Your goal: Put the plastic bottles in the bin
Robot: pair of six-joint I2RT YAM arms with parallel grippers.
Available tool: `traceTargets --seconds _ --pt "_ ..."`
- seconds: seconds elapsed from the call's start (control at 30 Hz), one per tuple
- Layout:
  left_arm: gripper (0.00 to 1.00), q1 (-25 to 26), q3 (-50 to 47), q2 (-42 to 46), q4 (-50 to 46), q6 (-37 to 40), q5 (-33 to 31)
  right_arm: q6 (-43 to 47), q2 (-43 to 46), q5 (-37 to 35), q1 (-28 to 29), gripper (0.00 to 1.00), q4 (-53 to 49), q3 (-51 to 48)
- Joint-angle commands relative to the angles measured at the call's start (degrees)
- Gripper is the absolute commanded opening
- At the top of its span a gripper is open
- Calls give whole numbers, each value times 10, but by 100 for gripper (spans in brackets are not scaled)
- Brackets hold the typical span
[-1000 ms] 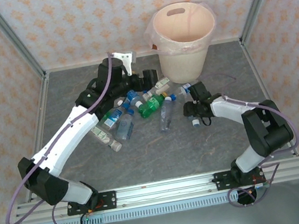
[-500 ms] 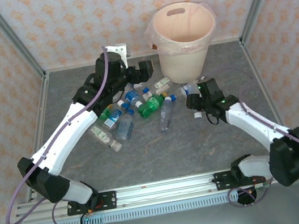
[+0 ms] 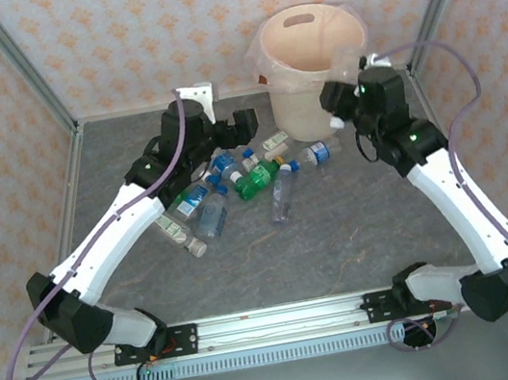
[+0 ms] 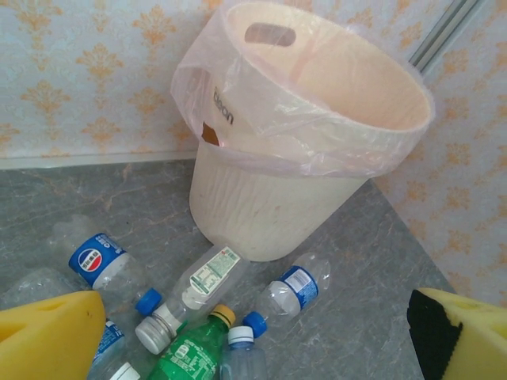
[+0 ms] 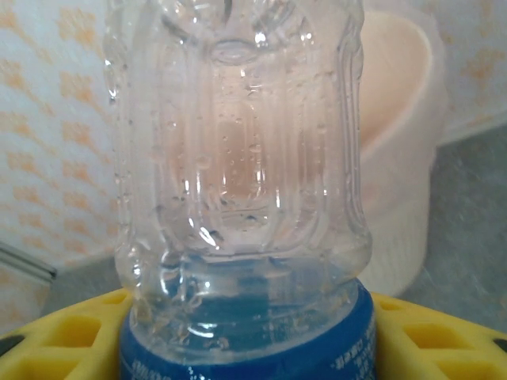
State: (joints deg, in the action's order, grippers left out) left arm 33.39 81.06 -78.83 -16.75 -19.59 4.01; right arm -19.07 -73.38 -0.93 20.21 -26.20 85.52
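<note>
R pincer (image 3: 338, 104) is up off the counter (image 3: 295, 261), right by the bin (image 3: 305, 113) on its right side. It's pinching a clear bottle (image 5: 238, 174) w/ blue label btwn its yellow pads (image 5: 55, 336). The wrist view has droplets inside the bottle and the bin's wall just behind it. L pincer (image 3: 241, 126) is spread wide w/ nothing in it, hanging over the far end of the pile (image 3: 229, 184), left of the bin. The other bottles lie on the counter in front of & left of the bin. There's a green one (image 3: 255, 182) w/ yellow cap mid-pile, a clear blue-label one (image 3: 318, 152) near the bin's base, another clear one (image 3: 281, 197) on the near side, and a crushed one (image 3: 178, 234) at the left edge. Bin stands upright, w/ a clear liner (image 4: 238, 111) folded over its rim.
</note>
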Motion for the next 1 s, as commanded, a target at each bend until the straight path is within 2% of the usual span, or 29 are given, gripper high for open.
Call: traceTargets --seconds 0.0,0.23,0.4,0.63,0.97 --pt "99 2 -31 60 25 -8 4 -14 -71 -19 3 56 -18 90" --pt "99 2 -75 128 -7 -33 35 -51 -251 -23 -10 56 -58 319" --pt "99 2 -91 181 -31 -33 41 -113 -356 -13 -35 56 -106 469" --pt "99 2 -96 227 -93 -29 37 -183 -379 -10 -60 56 -115 481" --pt "99 2 -138 293 -126 -51 25 -185 -399 1 -63 62 -129 479"
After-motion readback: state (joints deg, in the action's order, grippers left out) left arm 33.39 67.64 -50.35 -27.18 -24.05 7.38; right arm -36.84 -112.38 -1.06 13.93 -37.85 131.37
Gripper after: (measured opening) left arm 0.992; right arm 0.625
